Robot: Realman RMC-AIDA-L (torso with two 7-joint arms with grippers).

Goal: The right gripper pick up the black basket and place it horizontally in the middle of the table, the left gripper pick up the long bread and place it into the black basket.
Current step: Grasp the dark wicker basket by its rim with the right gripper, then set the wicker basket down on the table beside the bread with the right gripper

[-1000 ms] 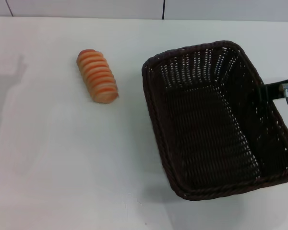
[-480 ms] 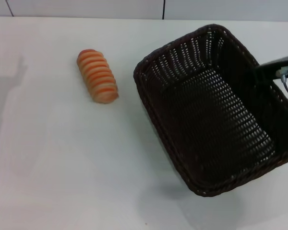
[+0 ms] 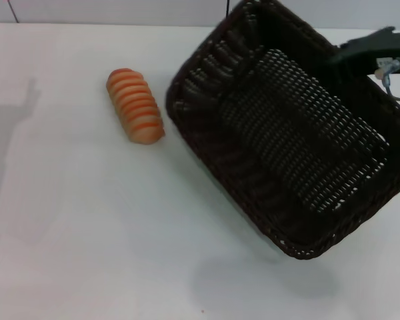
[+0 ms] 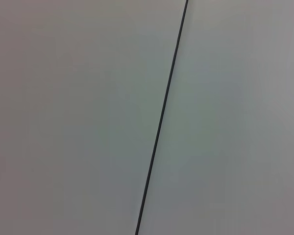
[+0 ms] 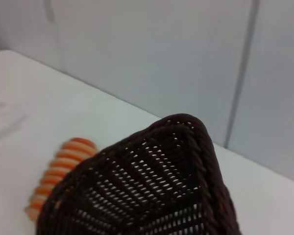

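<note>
My right gripper (image 3: 352,52) is shut on the far right rim of the black basket (image 3: 287,133). It holds the basket tilted above the table (image 3: 87,233), and a shadow lies under the basket's near corner. The basket's near-left rim comes close to the long bread (image 3: 135,105), an orange and cream striped loaf lying on the table at the left. The right wrist view shows a basket corner (image 5: 152,196) with the bread (image 5: 59,171) beyond it. My left gripper is out of view, and its wrist view shows only a wall.
A grey-white panelled wall (image 3: 120,10) runs along the table's far edge. A faint shadow (image 3: 13,100) falls on the table at the far left. Bare tabletop spreads in front of the bread and left of the basket.
The basket has risen off the table, tilted and swung toward the bread. My right gripper has moved up and away with its rim. The bread has not moved.
</note>
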